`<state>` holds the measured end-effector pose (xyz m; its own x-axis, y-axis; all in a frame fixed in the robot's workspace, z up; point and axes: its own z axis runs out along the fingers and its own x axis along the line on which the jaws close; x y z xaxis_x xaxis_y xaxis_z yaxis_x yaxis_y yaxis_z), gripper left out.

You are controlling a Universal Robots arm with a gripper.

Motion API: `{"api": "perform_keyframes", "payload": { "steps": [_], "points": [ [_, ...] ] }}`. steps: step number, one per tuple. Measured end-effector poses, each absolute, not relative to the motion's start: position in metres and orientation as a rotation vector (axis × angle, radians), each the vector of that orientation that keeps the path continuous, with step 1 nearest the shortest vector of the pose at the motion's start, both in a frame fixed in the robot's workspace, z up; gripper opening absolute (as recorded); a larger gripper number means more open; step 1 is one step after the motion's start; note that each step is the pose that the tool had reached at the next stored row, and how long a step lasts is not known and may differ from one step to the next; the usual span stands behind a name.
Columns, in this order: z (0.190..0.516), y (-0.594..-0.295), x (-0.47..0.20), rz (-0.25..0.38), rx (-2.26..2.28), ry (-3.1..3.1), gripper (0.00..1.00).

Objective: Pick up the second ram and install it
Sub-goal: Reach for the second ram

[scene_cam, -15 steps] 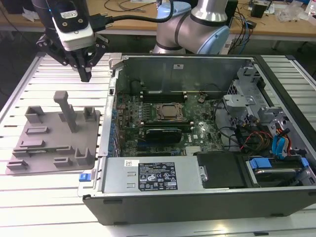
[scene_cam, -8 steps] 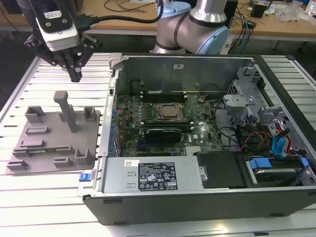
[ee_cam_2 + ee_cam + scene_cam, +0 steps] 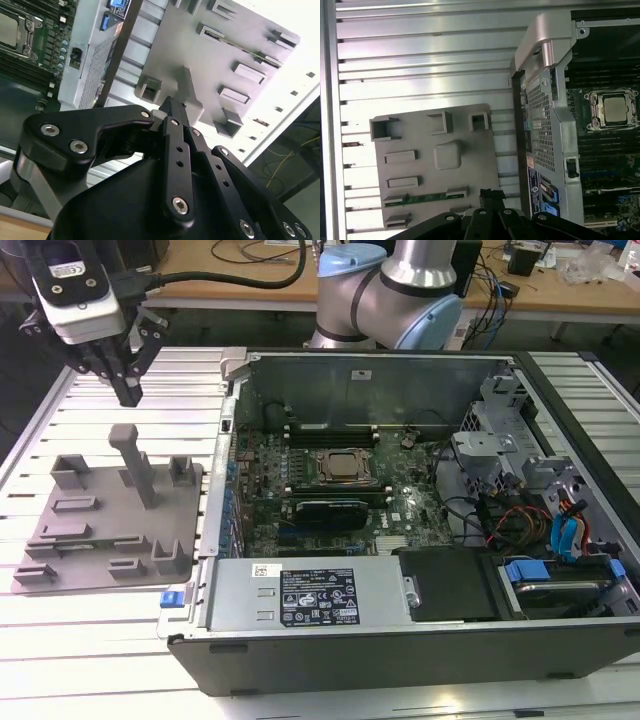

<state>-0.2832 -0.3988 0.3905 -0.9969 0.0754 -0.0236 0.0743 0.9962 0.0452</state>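
The gripper (image 3: 128, 388) hung above the grey plate (image 3: 60, 555), over its far side in the exterior view. Its black fingers were drawn together to a point and held nothing. The tips were clear of the plate's tall post (image 3: 135, 465), which rose just beneath them.

The second ram (image 3: 422, 198) sat on the plate as a thin green strip between two low holders. It lay across the post from the plate's row of three upright blocks and well apart from the gripper. In the second wrist view the strip (image 3: 240, 46) ran along the plate beyond the fingertips.

The open computer case (image 3: 400, 660) stood just beside the plate on the exterior view's right, with its CPU socket (image 3: 345, 468) uncovered. Plate and case both rested on the slatted metal table (image 3: 60, 640).
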Motion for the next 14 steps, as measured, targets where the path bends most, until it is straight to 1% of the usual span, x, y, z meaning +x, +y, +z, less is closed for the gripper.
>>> {"api": "perform_keyframes", "payload": {
  "steps": [14],
  "points": [
    [0.389, -0.399, -0.315, 0.069, 0.116, 3.113, 0.08]
  ]
}}
